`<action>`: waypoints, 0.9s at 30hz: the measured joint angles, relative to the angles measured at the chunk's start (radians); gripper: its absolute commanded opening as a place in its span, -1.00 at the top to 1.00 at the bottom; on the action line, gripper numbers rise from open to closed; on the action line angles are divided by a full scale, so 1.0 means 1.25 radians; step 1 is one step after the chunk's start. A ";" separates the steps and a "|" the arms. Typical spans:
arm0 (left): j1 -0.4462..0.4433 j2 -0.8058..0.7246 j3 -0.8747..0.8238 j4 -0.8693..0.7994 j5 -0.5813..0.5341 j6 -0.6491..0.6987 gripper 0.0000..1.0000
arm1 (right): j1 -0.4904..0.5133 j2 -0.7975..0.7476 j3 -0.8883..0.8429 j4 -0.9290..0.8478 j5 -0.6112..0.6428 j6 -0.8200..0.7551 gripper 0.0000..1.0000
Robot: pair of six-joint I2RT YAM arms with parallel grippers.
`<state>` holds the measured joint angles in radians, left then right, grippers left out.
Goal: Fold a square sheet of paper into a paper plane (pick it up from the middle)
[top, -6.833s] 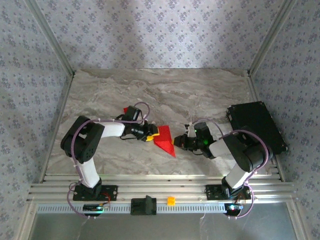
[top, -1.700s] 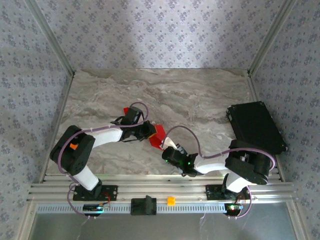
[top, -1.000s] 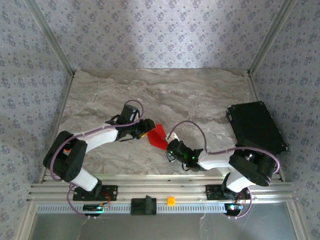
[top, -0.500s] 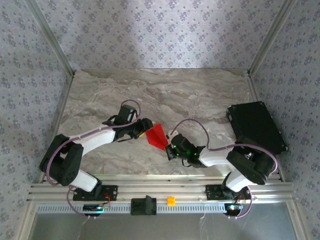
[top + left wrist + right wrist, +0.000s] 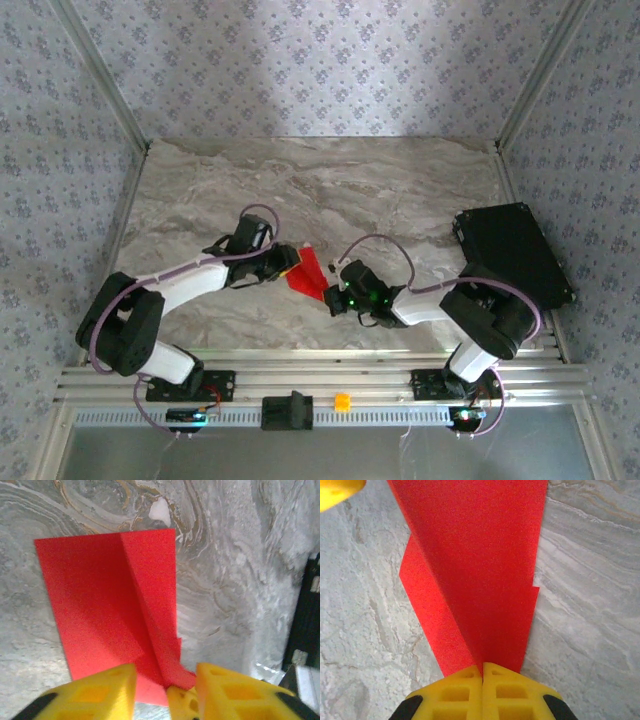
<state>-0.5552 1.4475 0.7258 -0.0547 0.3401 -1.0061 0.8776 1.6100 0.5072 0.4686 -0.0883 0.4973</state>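
Biggest risk is a tear, or the creases pulling open. The sheet of paper (image 5: pixel 308 272) lies just below frame centre in the top view, folded into a wedge with a raised ridge, and it spans the gap between both tools. The right gripper (image 5: pixel 482 672) is clamped tight on one end, pads pressed together with the red coming straight out from between them. If either arm drags away under that hold, the thin paper rips or unfolds.

Next risk is a bad pinch. The left gripper (image 5: pixel 164 674) stands part-way open at the opposite end, with a yellow finger on either side of the ridge. It grips nothing as far as I can see, though the wrist view is too tight to tell whether a pad already brushes the fold. If it closes off-line it would crush the flap rather than sharpen the crease.

The smallest risk is the sheet sliding on the smooth table (image 5: pixel 200 180) and skewing the centre line.

Counts:
- table: one
- black box (image 5: pixel 515 255) at right of frame: one
- arms: two, with one gripper each
- red sheet: one
- black block (image 5: pixel 288 410) on the bottom rail: one
- small orange block (image 5: pixel 342 401) beside it: one
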 measured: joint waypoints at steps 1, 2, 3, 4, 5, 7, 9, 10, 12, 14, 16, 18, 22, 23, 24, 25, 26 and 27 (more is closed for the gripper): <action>0.000 -0.004 -0.006 0.003 0.002 -0.001 0.61 | -0.007 0.002 0.002 0.000 -0.014 0.010 0.94; 0.000 -0.006 -0.010 0.005 0.003 -0.001 0.69 | -0.012 0.005 0.004 0.000 -0.025 0.017 0.94; 0.000 -0.008 -0.016 0.009 0.006 -0.002 0.75 | -0.015 0.006 0.005 0.000 -0.034 0.026 0.94; 0.000 -0.009 -0.023 0.018 0.010 -0.003 0.79 | -0.018 0.008 0.006 0.000 -0.042 0.032 0.94; 0.000 -0.009 -0.027 0.029 0.016 -0.005 0.81 | -0.020 0.009 0.006 0.002 -0.048 0.038 0.94; 0.000 -0.007 -0.037 0.055 0.036 -0.010 0.85 | -0.022 0.014 0.006 0.010 -0.059 0.052 0.93; -0.002 0.003 -0.039 0.080 0.053 -0.013 0.86 | -0.024 0.021 0.006 0.023 -0.071 0.065 0.93; -0.003 0.010 -0.039 0.094 0.060 -0.013 0.86 | -0.025 0.025 0.006 0.029 -0.077 0.070 0.93; -0.007 0.023 -0.039 0.113 0.071 -0.013 0.86 | -0.027 0.030 0.006 0.039 -0.087 0.082 0.92; -0.013 0.038 -0.038 0.128 0.078 -0.013 0.86 | -0.028 0.033 0.006 0.045 -0.090 0.093 0.92; -0.017 0.053 -0.038 0.137 0.081 -0.013 0.86 | -0.029 0.034 0.006 0.049 -0.092 0.100 0.92; -0.019 0.066 -0.038 0.143 0.083 -0.014 0.86 | -0.029 0.036 0.006 0.051 -0.093 0.107 0.91; -0.021 0.101 -0.033 0.153 0.084 -0.014 0.86 | -0.032 0.038 0.006 0.054 -0.100 0.114 0.88; -0.022 0.107 -0.030 0.154 0.084 -0.015 0.86 | -0.034 0.038 0.006 0.054 -0.102 0.114 0.88; -0.023 0.111 -0.027 0.155 0.084 -0.016 0.86 | -0.034 0.038 0.006 0.054 -0.103 0.114 0.86; -0.024 0.114 -0.025 0.157 0.084 -0.017 0.86 | -0.034 0.038 0.006 0.054 -0.104 0.114 0.85; -0.024 0.116 -0.023 0.159 0.084 -0.019 0.86 | -0.034 0.038 0.006 0.054 -0.104 0.114 0.84; -0.024 0.117 -0.021 0.160 0.084 -0.020 0.86 | -0.034 0.038 0.006 0.054 -0.104 0.114 0.82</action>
<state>-0.5854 1.5936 0.6994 0.1452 0.4450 -1.0309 0.8352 1.6569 0.5148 0.5358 -0.2184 0.6395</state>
